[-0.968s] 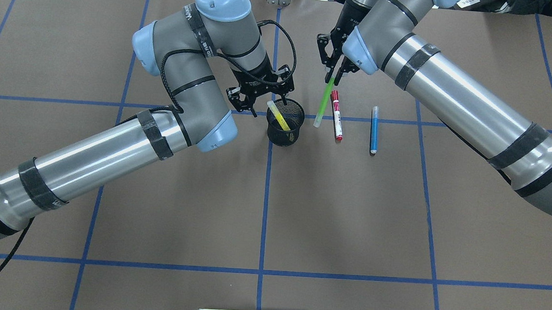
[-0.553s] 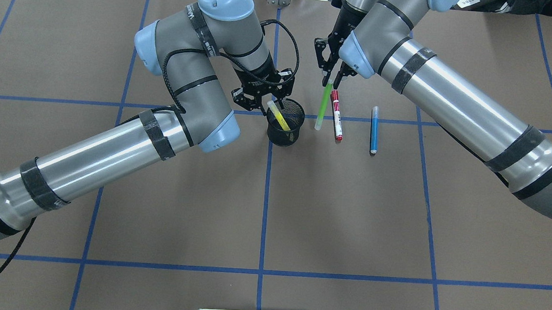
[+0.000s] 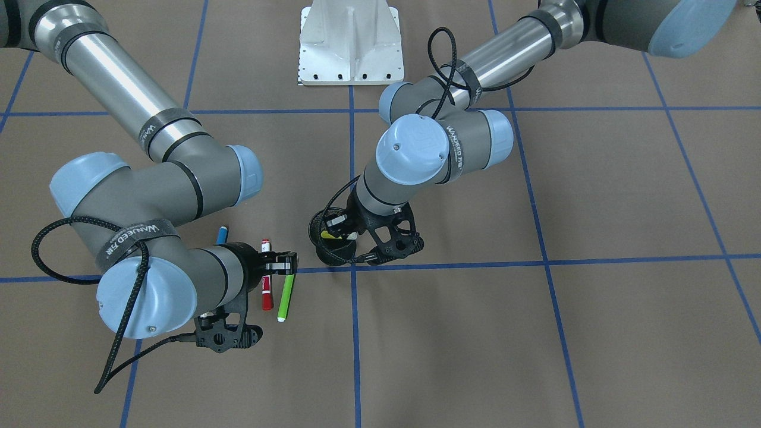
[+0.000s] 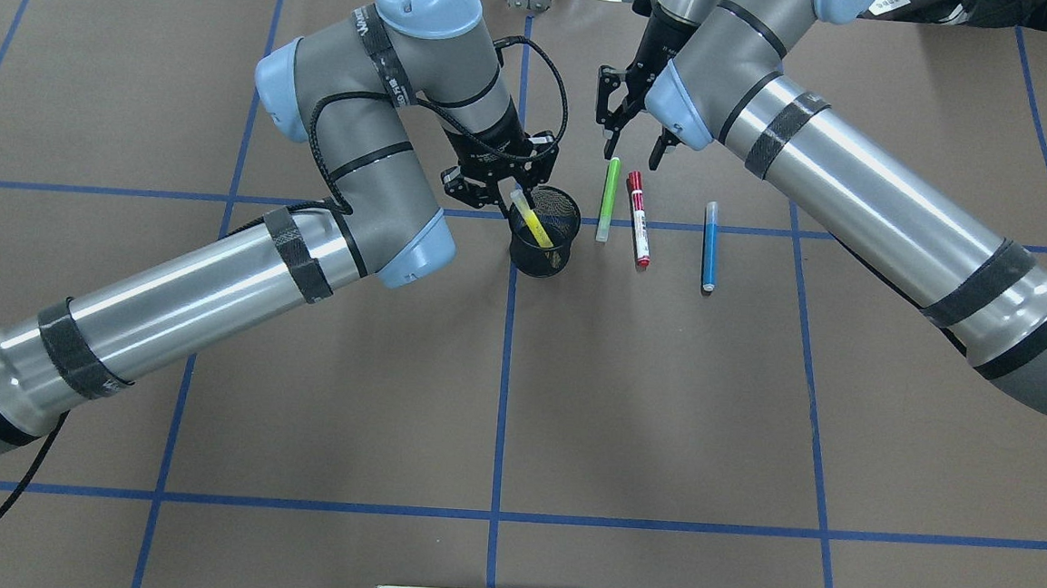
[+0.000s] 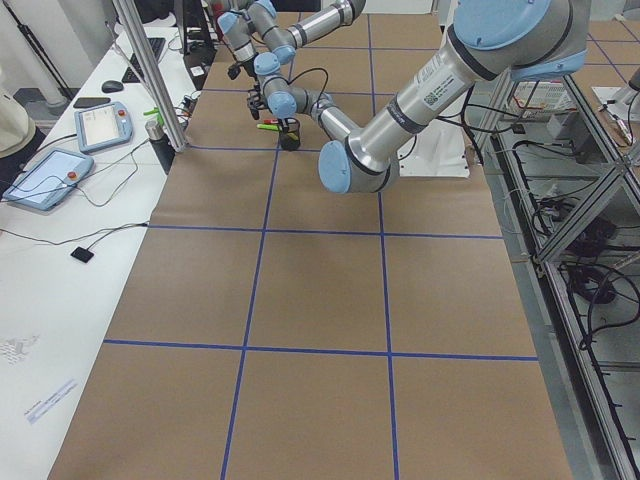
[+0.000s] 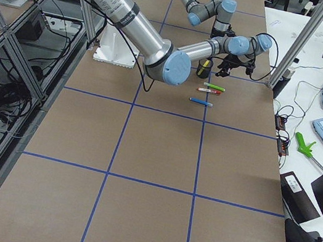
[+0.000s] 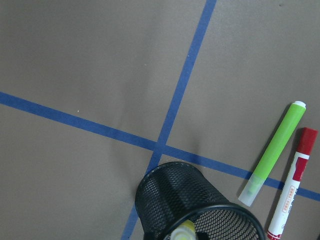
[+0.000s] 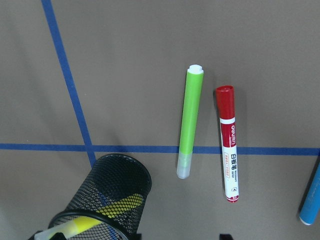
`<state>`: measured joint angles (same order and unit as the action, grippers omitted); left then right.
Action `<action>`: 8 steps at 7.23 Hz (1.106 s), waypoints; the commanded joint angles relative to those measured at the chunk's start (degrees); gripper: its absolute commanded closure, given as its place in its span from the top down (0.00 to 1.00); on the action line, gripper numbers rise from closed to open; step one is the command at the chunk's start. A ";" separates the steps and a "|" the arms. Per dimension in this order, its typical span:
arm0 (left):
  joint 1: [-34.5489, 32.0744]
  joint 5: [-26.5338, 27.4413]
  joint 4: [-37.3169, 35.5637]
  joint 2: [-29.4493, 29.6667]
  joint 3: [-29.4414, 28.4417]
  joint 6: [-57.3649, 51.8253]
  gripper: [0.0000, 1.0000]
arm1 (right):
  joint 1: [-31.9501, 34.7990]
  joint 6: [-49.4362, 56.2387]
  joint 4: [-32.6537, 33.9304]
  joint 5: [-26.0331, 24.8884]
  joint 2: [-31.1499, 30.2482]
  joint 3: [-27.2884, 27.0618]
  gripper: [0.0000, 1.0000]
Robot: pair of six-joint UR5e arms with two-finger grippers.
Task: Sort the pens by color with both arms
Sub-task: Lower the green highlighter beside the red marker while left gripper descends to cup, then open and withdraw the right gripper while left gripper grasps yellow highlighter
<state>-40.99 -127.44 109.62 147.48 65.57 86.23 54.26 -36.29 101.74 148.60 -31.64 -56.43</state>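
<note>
the right gripper [image 4: 632, 153] is seen in the upper middle of the overhead view, with its jaws spread wide and nothing held between them. it is hung just above the upper end of the green pen [image 4: 607, 199], which is laid flat on the brown paper [image 4: 662, 412] and is touched by neither finger. the wide spread is judged to come from the green pen having just been let go.

the left gripper [image 4: 511, 195] is found just left of it, tilted down over the mesh cup [image 4: 544, 261]. its fingers are set on either side of the upper end of the yellow pen [image 4: 534, 228]. whether they are closed on it cannot be told, as the tips are too small and cluttered there. the yellow pen is stood slanting inside the cup and leant on the rim, and the tilt of the wrist is probably matched to that slant. the cup is placed at a crossing of the blue tape lines [image 4: 503, 402], near the frame's centre line, where it is judged to be reachable by both arms.

right of the cup, three pens are laid nearly parallel and apart. the green pen is nearest, the red-ended pen [image 4: 639, 217] is just beside it, and the blue pen [image 4: 710, 246] is further right. the narrow gap between green and red is judged to leave little room for a finger.
</note>
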 commanded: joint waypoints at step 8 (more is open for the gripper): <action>-1.19 -0.09 -0.37 0.61 0.17 -0.98 0.16 | 29.57 -2.65 18.32 -9.52 -11.78 -17.84 0.80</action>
<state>-41.54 -127.40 109.41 147.81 65.58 85.32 81.36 -38.93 119.14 142.94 -43.00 -73.44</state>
